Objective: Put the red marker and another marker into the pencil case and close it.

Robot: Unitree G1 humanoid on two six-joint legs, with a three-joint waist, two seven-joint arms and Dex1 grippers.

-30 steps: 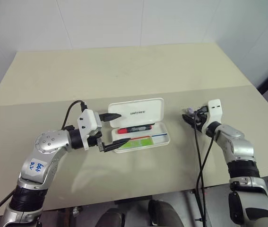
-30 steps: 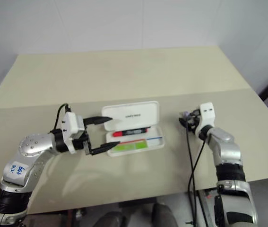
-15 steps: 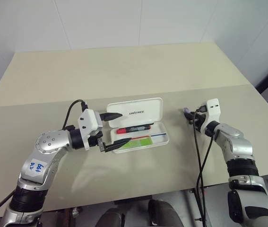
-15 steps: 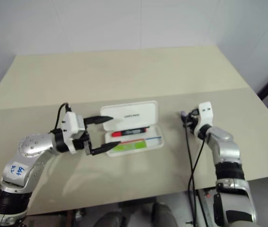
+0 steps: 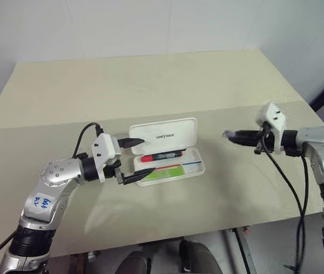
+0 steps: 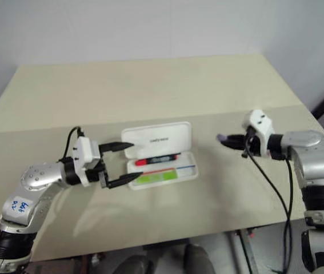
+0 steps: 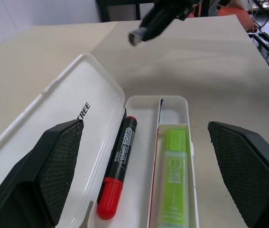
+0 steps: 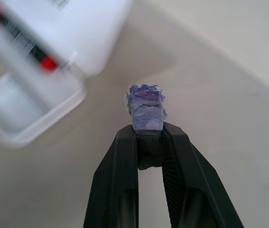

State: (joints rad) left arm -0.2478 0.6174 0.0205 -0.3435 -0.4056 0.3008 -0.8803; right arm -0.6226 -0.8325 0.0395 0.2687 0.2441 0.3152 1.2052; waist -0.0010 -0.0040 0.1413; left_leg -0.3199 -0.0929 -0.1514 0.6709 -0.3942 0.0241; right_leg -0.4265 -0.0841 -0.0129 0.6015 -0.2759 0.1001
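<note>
The white pencil case lies open mid-table, its lid folded back. Inside, the red marker lies next to the lid and the lime-green marker in the near half; both also show in the left wrist view, red marker and green marker. My left gripper stands open at the case's left end, one finger over the lid, one by the near wall. My right gripper hovers right of the case, shut on a small grey-purple block.
The beige table stretches far behind the case, with a seam across its middle. A black cable hangs from my right wrist down past the table's front edge. A white wall rises behind the table.
My right gripper shut on the grey-purple block, then lifted it off the table and rolled so it points left toward the case. The left gripper and the case stayed put.
</note>
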